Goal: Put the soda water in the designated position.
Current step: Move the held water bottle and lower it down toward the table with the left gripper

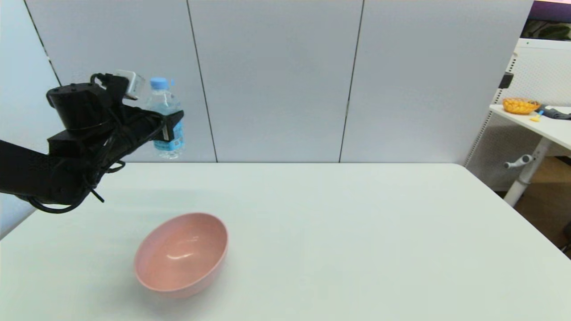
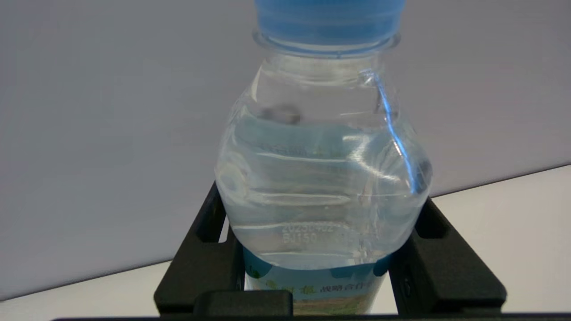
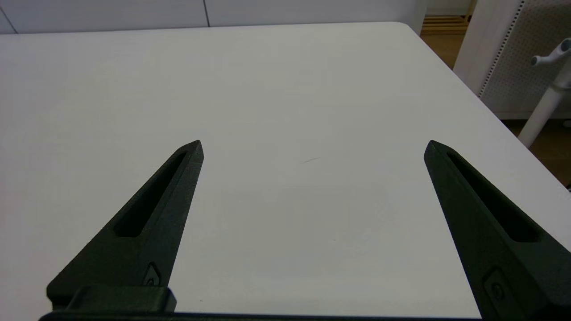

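The soda water (image 1: 166, 117) is a small clear bottle with a light-blue cap and blue label. It hangs upright high above the table's far left, and my left gripper (image 1: 171, 126) is shut on its label band. In the left wrist view the soda water (image 2: 321, 178) fills the middle, with my left gripper (image 2: 314, 267) clamped on both sides of it. My right gripper (image 3: 312, 147) is open over bare white tabletop and does not show in the head view. The designated position has no mark that I can see.
A pink bowl (image 1: 182, 253) stands on the white table (image 1: 357, 232) at the near left, below and nearer than the held bottle. Grey wall panels close the far edge. A side table (image 1: 544, 125) with an orange bowl stands off to the right.
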{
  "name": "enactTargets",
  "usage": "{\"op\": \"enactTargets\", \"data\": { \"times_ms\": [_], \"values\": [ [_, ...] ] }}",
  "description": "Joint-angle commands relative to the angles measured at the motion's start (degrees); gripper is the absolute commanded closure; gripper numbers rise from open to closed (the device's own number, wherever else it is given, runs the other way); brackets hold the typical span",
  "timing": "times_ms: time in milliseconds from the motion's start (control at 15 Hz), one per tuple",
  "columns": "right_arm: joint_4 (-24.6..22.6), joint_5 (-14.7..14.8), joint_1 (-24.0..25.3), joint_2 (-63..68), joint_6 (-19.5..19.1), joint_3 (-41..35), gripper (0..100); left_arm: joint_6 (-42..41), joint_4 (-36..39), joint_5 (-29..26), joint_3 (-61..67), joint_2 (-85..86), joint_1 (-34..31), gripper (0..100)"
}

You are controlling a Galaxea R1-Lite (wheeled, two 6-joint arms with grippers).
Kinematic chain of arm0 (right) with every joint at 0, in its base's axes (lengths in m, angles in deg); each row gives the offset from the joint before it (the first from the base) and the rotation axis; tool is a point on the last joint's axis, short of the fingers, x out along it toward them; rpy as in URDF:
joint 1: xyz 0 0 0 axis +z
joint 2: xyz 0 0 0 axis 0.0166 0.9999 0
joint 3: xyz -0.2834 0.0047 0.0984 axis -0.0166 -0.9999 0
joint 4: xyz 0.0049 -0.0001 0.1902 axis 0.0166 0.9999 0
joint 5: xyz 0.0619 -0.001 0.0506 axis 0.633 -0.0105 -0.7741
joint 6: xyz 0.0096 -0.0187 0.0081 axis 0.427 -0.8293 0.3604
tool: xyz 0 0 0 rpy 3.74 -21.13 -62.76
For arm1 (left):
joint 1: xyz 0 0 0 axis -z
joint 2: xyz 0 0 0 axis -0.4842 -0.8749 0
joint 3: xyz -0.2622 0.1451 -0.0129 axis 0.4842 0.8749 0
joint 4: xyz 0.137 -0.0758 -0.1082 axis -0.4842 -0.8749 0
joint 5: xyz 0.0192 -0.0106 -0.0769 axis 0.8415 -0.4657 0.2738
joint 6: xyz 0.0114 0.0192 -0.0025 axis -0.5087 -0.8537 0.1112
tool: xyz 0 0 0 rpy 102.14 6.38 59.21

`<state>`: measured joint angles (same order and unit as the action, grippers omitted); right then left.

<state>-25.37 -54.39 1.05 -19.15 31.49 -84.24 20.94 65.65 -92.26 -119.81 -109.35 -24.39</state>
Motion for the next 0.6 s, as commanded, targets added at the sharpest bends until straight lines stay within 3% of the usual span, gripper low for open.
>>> {"op": "enactTargets", "data": {
  "times_ms": [67,600],
  "values": [
    [0.02,-0.02,-0.01,0.09,0.00,0.01,0,-0.28,0.02,-8.85,0.11,-1.66,-5.89,100],
    [0.02,0.06,0.08,0.00,0.00,0.01,0,-0.19,3.44,-24.94,-1.12,-10.45,-8.44,100]
  ]
}}
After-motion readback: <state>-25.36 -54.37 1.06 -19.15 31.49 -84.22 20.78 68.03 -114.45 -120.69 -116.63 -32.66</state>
